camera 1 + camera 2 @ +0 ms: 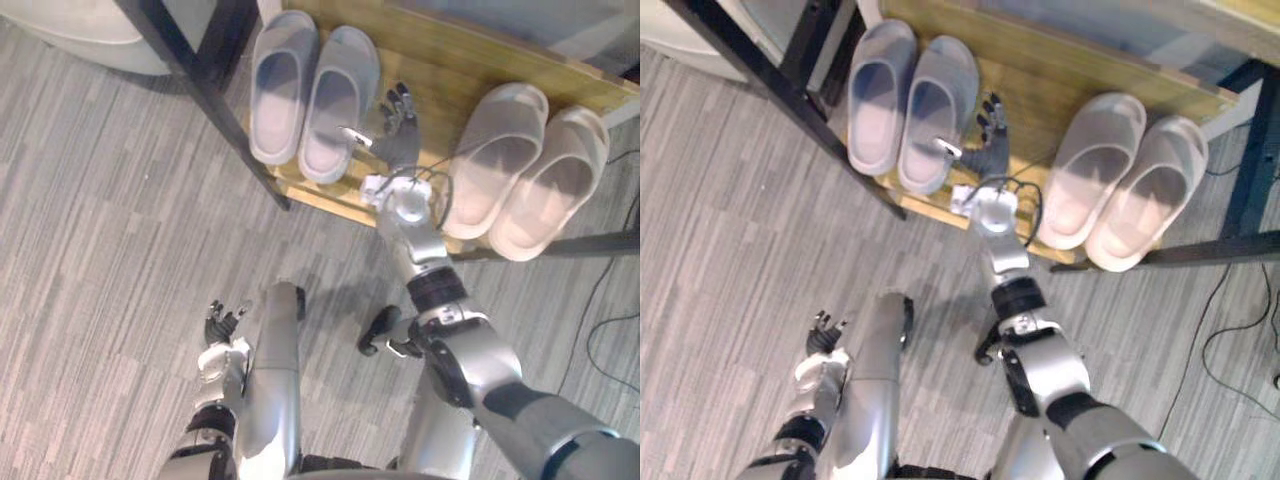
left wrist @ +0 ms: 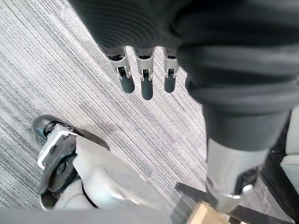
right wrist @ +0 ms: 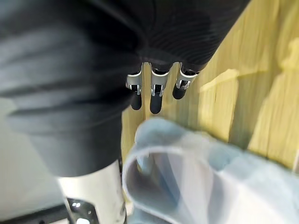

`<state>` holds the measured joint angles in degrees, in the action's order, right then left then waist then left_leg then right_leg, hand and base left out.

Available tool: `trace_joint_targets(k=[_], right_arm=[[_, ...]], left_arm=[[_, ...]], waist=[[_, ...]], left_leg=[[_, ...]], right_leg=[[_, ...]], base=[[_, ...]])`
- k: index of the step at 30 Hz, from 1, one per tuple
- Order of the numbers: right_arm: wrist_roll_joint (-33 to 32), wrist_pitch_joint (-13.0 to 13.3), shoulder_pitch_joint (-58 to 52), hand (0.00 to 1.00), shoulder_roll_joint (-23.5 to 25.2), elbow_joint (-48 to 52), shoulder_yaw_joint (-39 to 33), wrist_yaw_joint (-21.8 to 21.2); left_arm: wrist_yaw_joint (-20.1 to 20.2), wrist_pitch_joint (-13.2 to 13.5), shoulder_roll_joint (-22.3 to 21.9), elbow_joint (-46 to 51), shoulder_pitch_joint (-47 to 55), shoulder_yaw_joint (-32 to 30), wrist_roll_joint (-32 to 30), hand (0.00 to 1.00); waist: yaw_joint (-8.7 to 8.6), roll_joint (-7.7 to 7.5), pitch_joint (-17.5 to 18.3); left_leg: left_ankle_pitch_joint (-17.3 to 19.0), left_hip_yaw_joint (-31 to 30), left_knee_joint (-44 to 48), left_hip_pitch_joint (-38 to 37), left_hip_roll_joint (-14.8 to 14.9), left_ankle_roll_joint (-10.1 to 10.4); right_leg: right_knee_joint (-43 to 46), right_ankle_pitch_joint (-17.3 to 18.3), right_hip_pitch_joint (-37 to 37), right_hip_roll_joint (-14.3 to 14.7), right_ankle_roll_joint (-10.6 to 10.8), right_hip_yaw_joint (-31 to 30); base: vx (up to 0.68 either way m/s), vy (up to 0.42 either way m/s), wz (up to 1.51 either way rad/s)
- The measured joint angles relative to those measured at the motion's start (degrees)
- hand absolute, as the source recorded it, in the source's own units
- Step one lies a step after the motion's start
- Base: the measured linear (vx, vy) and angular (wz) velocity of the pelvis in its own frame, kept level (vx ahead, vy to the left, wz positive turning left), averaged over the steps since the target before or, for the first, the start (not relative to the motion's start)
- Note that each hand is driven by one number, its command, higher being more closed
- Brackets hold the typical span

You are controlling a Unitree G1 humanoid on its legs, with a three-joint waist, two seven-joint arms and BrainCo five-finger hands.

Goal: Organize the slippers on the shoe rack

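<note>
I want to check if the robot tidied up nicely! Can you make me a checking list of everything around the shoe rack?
Surface: wooden shelf of the shoe rack, on a black frame.
Job's things: grey slippers side by side on the shelf's left; beige slippers side by side on its right, ends poking over the front edge.
Clutter: nothing seen.
Robot hands: right robot hand open over the shelf between the two pairs, close to the grey ones; left robot hand open, low above the floor, holding nothing.
Cables: black cables on the carpet to the right of the rack; a thin one at the right robot hand's wrist.
Surroundings: grey striped carpet.
</note>
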<state>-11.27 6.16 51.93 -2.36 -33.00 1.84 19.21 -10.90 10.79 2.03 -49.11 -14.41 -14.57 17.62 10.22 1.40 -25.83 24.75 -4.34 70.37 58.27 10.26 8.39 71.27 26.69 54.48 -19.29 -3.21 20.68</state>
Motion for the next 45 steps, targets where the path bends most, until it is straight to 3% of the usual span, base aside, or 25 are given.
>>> trace_joint_targets(k=[9, 12, 15, 17, 22, 26, 32, 40, 45], right_arm=[[3.3, 0.19, -16.22, 0.0, -0.01, 14.75, 2.76, -0.77], [6.0, 0.32, -25.14, 0.0, 0.04, 19.79, 6.05, -2.56], [9.15, 0.52, -34.86, 0.0, 0.03, 21.17, 8.21, -5.36], [11.57, 0.51, -42.63, 0.0, -0.1, 19.7, 8.99, -7.67], [15.35, 0.36, -49.83, 0.0, -0.79, 10.91, 7.42, -11.0], [15.89, -0.22, -54.08, 0.0, -1.96, 3.85, 4.78, -12.15], [20.11, -1.38, -56.71, 0.0, -2.76, -8.73, 0.06, -12.67], [22.54, -1.65, -56.37, 0.0, -2.77, -18.07, -4.06, -11.94], [22.09, -1.63, -56.27, 0.0, -2.37, -20.03, -6.34, -11.89]], left_arm=[[1.41, -0.31, -0.59, 0.55, 2.91, 1.13, -0.22, 0.0], [2.34, -0.39, -0.3, 0.61, 4.27, 3.39, -1.64, 0.0], [2.56, -0.43, 0.05, 0.36, 5.99, 7.25, -3.01, 0.0], [3.7, -0.59, 0.64, -1.84, 7.6, 11.71, -5.15, 0.0], [5.15, -1.97, 1.27, -5.7, 9.7, 15.77, -8.3, 0.0], [5.9, -2.67, 1.86, -6.25, 11.9, 17.11, -10.05, 0.0], [6.12, -2.7, 2.98, -6.22, 13.37, 21.33, -13.6, 0.0], [6.23, -2.7, 3.5, -5.3, 14.01, 27.79, -16.71, 0.0], [7.44, -2.69, 4.73, 7.04, 15.52, 36.42, -17.49, 0.0]], waist=[[-2.1, -0.01, 0.17], [-3.29, -0.16, 0.27], [-4.48, -0.84, 1.09], [-5.58, -1.95, 4.55], [-8.59, -3.79, 8.28], [-9.49, -3.42, 11.28], [-9.96, -1.16, 14.52], [-10.02, -0.7, 15.99], [-9.79, -0.59, 16.88]], left_leg=[[-1.84, 2.54, -9.16, -11.48, 1.43, -0.13], [-3.57, 4.17, -15.53, -17.82, 2.12, -0.09], [-6.81, 7.0, -25.09, -26.0, 1.98, -0.27], [-10.27, 8.92, -34.61, -31.9, 1.28, -0.49], [-15.47, 11.79, -49.01, -43.44, -0.03, -0.7], [-18.05, 13.02, -56.73, -49.76, -0.87, -0.89], [-20.99, 12.78, -64.45, -56.01, -2.32, -1.51], [-22.89, 11.11, -67.57, -58.6, -3.83, -2.29], [-23.68, 9.55, -68.84, -59.37, -4.34, -2.65]], right_leg=[[-9.16, -2.71, -10.26, 2.53, 1.03, 0.38], [-15.76, -5.49, -16.01, 4.1, 0.43, 0.88], [-24.47, -8.87, -22.74, 5.41, 1.3, 0.86], [-33.21, -12.38, -27.44, 6.88, 1.97, 0.87], [-46.06, -17.51, -36.75, 8.96, 3.24, 0.73], [-53.32, -20.24, -42.4, 10.1, 4.31, 0.78], [-62.68, -24.46, -49.9, 11.21, 5.54, 1.95], [-69.69, -27.8, -54.93, 12.09, 6.18, 3.08], [-71.67, -28.55, -56.66, 12.19, 6.67, 3.87]], base=[[0.03, -0.005, -0.08], [0.08, 0.005, -0.11], [0.1, 0.005, -0.1], [0.14, 0.016, -0.1], [0.12, 0.022, -0.1], [0.12, 0.054, -0.05], [0.06, 0.053, 0.08], [-0.02, 0.023, 0.11], [-0.05, 0.008, 0.12]])
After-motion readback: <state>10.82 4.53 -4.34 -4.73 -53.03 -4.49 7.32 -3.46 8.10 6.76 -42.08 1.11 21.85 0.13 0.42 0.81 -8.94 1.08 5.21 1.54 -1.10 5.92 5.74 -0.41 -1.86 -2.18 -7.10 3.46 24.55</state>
